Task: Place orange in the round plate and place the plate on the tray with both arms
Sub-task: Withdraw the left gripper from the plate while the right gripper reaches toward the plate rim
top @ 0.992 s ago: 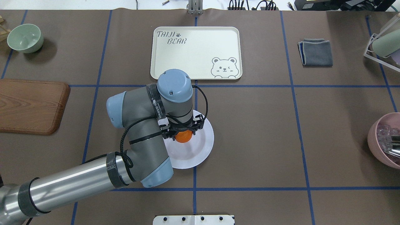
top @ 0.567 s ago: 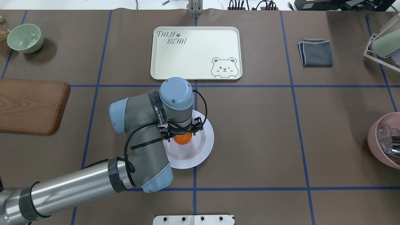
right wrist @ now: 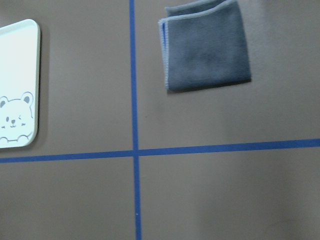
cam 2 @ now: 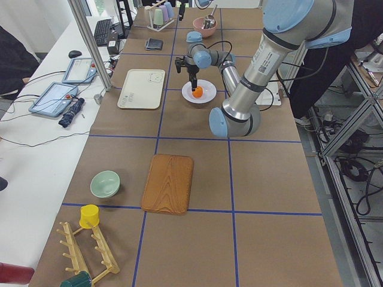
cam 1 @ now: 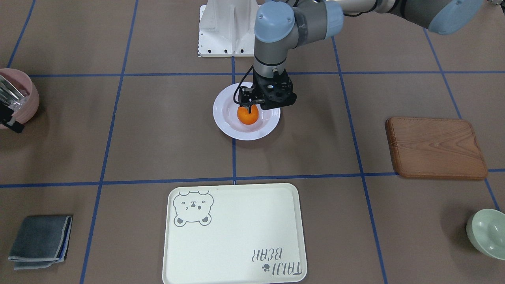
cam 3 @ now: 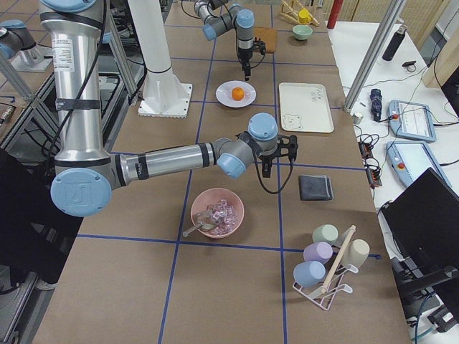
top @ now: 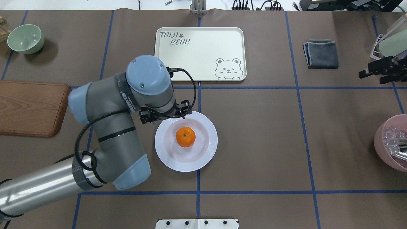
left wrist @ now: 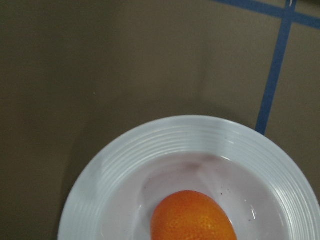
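Observation:
The orange (top: 185,136) lies free in the middle of the white round plate (top: 206,156), near the table's centre. My left gripper (top: 167,116) hangs open above the plate's far-left rim, lifted off the fruit. The front view shows its fingertips (cam 1: 249,103) just over the orange (cam 1: 247,114). In the left wrist view I see the plate (left wrist: 125,170) and the orange (left wrist: 192,217), with no fingers in sight. The cream bear tray (top: 200,54) sits beyond the plate with nothing on it. My right gripper (top: 365,71) hovers at the right edge near the grey cloth and looks open.
A wooden board (top: 31,108) and a green bowl (top: 25,38) sit on the left. On the right are a folded grey cloth (top: 321,52), a pink bowl (top: 392,143) with utensils, and a cup rack (top: 389,44).
My left gripper has let go of the orange, risen and swung back-left off the plate's middle. The right gripper has come into the overhead view at the right edge.

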Action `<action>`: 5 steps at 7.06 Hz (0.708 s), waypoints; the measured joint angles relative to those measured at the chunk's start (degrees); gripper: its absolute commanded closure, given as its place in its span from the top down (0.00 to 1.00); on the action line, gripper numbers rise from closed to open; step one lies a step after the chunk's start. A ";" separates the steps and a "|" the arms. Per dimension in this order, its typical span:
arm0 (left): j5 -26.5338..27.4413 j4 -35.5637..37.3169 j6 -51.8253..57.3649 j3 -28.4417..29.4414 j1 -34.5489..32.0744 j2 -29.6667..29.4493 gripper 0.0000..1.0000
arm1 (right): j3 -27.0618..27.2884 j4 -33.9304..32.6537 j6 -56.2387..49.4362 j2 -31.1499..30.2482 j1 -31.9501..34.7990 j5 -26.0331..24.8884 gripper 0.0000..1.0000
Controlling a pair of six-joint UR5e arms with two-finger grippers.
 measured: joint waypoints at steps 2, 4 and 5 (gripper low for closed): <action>-0.08 1.28 6.17 -2.55 -5.95 3.93 0.98 | -4.00 17.99 21.45 3.30 -10.62 -10.16 1.00; -0.10 -1.10 7.26 -3.33 -10.50 6.92 0.98 | -6.33 29.67 42.51 8.39 -23.80 -23.77 1.00; -0.04 -1.58 7.34 -3.83 -12.30 8.46 0.98 | -6.78 32.79 47.50 9.97 -28.52 -27.61 1.00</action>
